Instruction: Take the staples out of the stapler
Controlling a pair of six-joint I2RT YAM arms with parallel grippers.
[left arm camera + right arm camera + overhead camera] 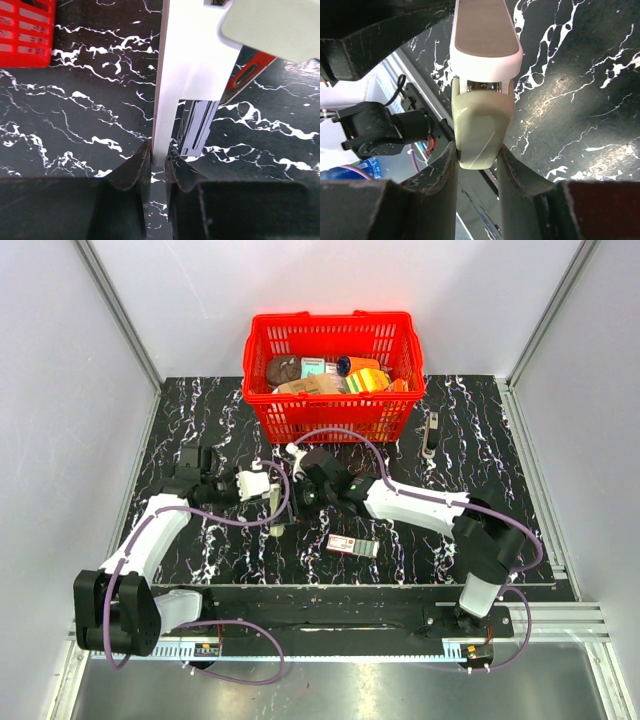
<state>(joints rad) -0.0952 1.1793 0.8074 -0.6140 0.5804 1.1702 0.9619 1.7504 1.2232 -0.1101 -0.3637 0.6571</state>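
The small cream-white stapler [279, 506] is held above the black marble table between my two grippers. In the left wrist view its white arm [185, 65] stands on edge, and a metal staple rail [198, 125] shows beside it. My left gripper [158, 159] is shut on the lower end of that white arm. In the right wrist view the stapler's cream end [480, 125] sits between my fingers, with its white part [485, 30] beyond. My right gripper [477, 160] is shut on that cream end. In the top view, my left gripper [266, 488] and right gripper [298, 492] meet at the stapler.
A red basket [330, 412] of groceries stands at the back centre; its corner also shows in the left wrist view [25, 32]. A flat red-white-green little box [352, 546] lies in front of the grippers. A small grey tool [430, 434] lies right of the basket.
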